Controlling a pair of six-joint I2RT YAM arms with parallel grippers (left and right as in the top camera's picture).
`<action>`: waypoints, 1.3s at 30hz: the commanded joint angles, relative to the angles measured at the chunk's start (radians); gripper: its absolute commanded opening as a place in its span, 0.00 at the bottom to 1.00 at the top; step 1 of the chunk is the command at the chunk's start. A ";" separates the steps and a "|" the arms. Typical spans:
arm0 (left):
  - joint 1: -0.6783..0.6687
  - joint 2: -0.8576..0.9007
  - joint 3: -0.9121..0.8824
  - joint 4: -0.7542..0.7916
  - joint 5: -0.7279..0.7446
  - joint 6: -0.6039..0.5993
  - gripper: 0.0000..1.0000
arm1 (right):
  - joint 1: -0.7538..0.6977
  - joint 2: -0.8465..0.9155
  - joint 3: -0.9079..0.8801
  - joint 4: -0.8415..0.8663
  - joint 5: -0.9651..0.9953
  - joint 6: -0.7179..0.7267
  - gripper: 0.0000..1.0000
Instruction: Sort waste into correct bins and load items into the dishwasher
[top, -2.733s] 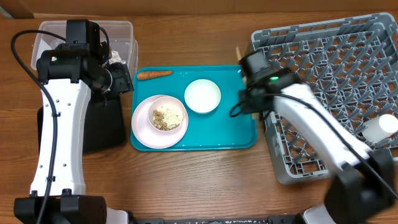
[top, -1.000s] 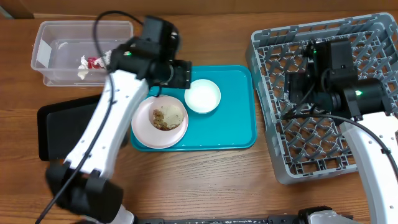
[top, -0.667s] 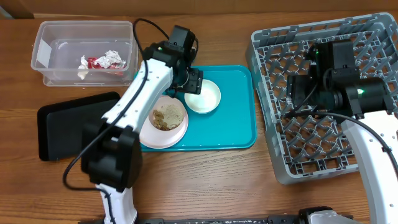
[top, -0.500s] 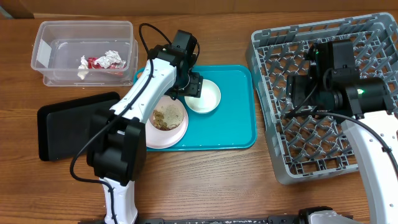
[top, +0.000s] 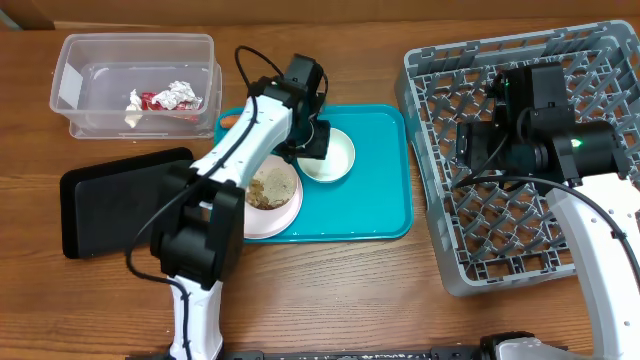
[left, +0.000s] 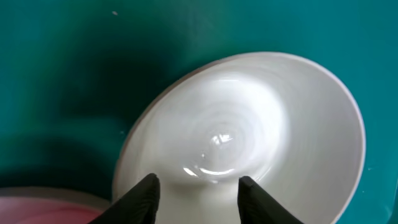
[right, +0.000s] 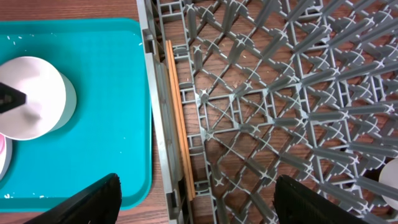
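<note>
White bowl (left: 264, 118) beneath left claw (left: 198, 186)

The white bowl (left: 249, 137) is smooth and glossy, with a bright highlight. The teal serving tray (top: 370, 200) is smooth plastic with a dull sheen. The dish rack (top: 470, 250) is matt grey plastic, the tub (top: 130, 40) clear plastic. The chopsticks (right: 179, 124) are bare wood, the desk (top: 330, 300) grained wood.

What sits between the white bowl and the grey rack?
Nothing loose: from the white bowl to the grey rack there is only bare teal tray, then a thin strip of table. The overhead view shows it best.
</note>
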 joint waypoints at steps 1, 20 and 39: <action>-0.019 0.016 0.015 0.019 0.027 -0.008 0.44 | -0.004 0.001 0.011 0.005 -0.009 0.005 0.81; -0.155 0.017 0.015 0.037 0.105 -0.030 0.52 | -0.004 0.001 0.011 0.004 -0.009 0.005 0.80; 0.024 -0.161 0.328 -0.310 -0.173 -0.023 0.63 | -0.002 0.010 0.011 0.115 -0.178 0.005 0.85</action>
